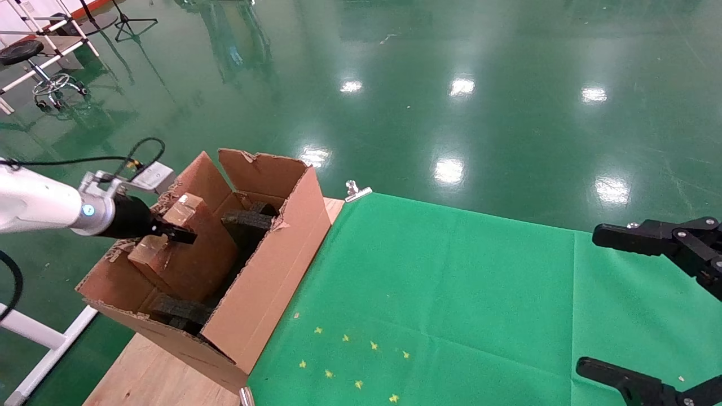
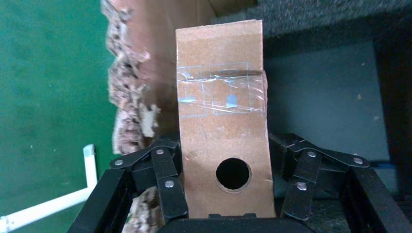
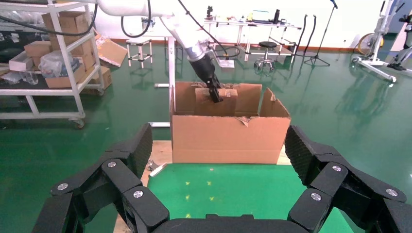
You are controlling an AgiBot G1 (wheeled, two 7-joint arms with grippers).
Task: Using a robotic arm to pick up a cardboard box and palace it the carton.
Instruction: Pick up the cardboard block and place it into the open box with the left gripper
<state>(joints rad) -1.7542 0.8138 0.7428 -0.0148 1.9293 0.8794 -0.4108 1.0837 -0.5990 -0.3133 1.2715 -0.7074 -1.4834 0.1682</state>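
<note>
Counter (image 1: pixel 451 293): green cloth over most of the top, bare wood along its left end, and that wooden end is where the action is.

Carton (image 1: pixel 265 282): big, long and ragged-edged, sitting on the wooden left end right at the edge of the green cloth, flaps up, black foam inserts (image 1: pixel 248 223) showing inside.

Robotic arm (image 1: pixel 34 206): white, reaching in from the left over the carton's torn left wall, cable looping above the wrist.

Cardboard box (image 1: pixel 183 217): small and glossy with tape, tilted up inside the carton's opening; whether its lower end touches anything inside is hard to tell, the carton's right side hides it.

Left hand (image 2: pixel 226 194): clamped on the cardboard box, fingers (image 2: pixel 167 179) pressed on both sides of the narrow face with the round hole, holding it within the carton's walls.

Right hand (image 1: pixel 648 304): hanging over the right edge of the green cloth, well apart from the carton, spread wide with nothing between its fingers.
</note>
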